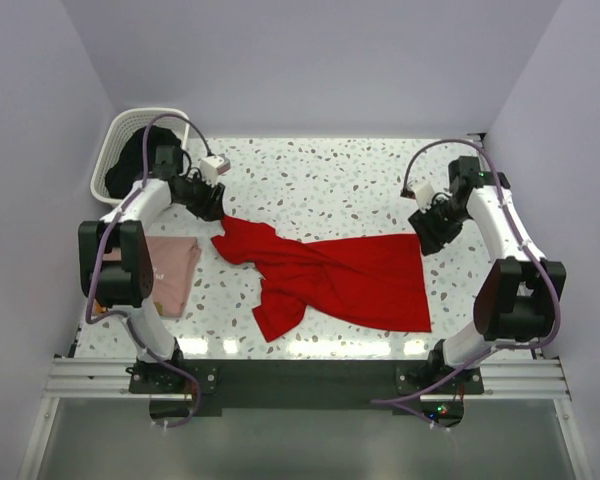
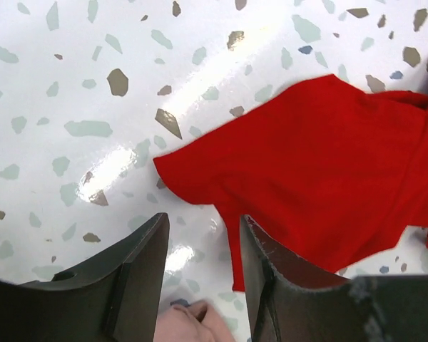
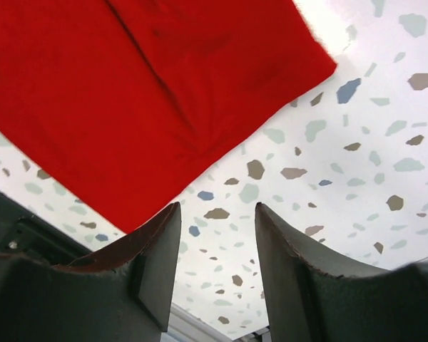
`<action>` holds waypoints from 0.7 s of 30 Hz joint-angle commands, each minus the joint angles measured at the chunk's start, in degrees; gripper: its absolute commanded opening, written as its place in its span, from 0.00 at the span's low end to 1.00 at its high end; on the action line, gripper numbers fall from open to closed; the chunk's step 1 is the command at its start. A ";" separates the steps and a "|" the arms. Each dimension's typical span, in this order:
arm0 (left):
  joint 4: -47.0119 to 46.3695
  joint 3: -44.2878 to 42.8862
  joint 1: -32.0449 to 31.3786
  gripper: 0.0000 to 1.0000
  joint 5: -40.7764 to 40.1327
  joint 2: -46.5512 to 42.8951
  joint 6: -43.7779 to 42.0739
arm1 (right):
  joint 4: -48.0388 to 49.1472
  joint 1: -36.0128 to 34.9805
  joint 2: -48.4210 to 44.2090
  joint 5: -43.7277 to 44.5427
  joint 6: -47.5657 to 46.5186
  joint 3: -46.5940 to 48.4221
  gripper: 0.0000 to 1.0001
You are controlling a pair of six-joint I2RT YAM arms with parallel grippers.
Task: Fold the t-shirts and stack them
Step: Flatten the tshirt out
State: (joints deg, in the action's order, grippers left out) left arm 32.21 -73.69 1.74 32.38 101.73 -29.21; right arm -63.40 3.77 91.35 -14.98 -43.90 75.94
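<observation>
The red t-shirt (image 1: 340, 275) lies rumpled and partly spread across the middle of the speckled table. The pink t-shirt (image 1: 170, 270) lies folded at the left edge. My left gripper (image 1: 212, 203) is open and empty just above the red shirt's far left corner (image 2: 299, 164); a bit of pink cloth (image 2: 192, 322) shows between its fingers. My right gripper (image 1: 425, 228) is open and empty by the red shirt's far right corner (image 3: 143, 100), above bare table.
A white laundry basket (image 1: 120, 135) with dark cloth in it stands at the far left corner. Pale walls close the table on three sides. A metal rail (image 1: 300, 378) runs along the near edge.
</observation>
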 commanded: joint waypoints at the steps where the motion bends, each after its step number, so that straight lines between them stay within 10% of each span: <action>1: -1.27 -4.79 -1.30 0.49 -2.93 3.81 6.35 | -6.02 0.01 -3.02 -3.91 -4.35 0.01 0.49; 21: 0.14 -7.61 -1.21 0.50 -2.59 7.34 9.87 | 14.96 -10.10 -7.95 4.35 -6.46 -24.17 0.42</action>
State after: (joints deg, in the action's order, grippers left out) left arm 32.40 -79.31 0.36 29.67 109.62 -20.25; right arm -54.00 -6.33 82.39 -12.36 -49.21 52.36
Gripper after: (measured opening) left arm 0.499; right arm 0.419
